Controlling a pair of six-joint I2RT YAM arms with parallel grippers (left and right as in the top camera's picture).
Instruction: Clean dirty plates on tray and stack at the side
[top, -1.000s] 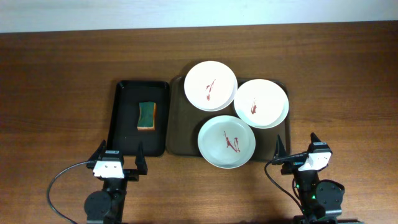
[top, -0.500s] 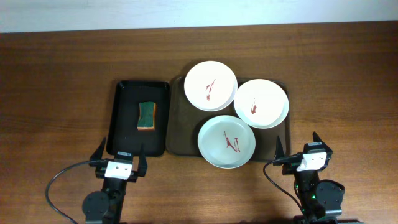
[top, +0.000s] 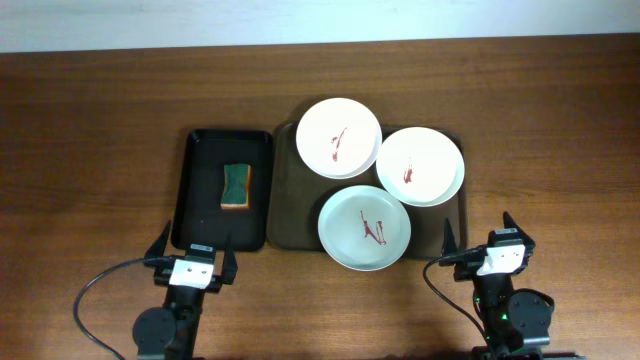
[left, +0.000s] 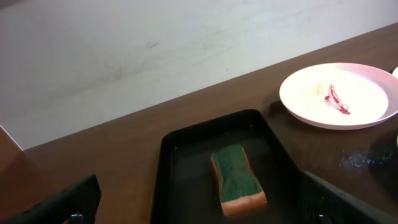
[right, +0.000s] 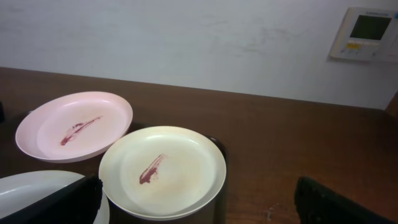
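The plates (top: 364, 228) crowd the tray (top: 283, 205), sauce-streaked, edges overhanging its rim. My left gripper (top: 195, 242) and right gripper (top: 477, 226) hang open, empty — I judge a clumsy wipe could tip one off.

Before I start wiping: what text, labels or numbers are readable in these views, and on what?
No text can be read.
On the wall control panel, right wrist view: screen and buttons too blurred to read.
On the plates, brown tray, black tray and sponge: no markings visible.
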